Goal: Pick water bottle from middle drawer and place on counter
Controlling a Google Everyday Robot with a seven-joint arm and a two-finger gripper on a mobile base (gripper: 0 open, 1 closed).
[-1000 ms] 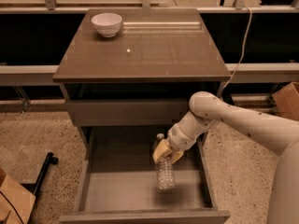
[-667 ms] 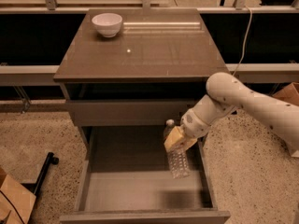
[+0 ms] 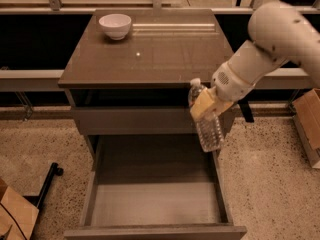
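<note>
Hand [image 3: 206, 107] gripping water bottle [image 3: 210, 134], beside counter [image 3: 150, 54]

Warm, rather dim light is falling from above. A small white glare spot is shining on the glossy bench [image 3: 165, 66], and a pale streak is lying near its far edge. The middle drawer [image 3: 155, 201] is sitting in shadow, darkest just under the bench. The white arm [image 3: 280, 34] is looking warm-tinted. The pincer [image 3: 207, 106], at the bench's front right corner, is gripping the water bottle [image 3: 210, 134], which is catching faint highlights.
</note>
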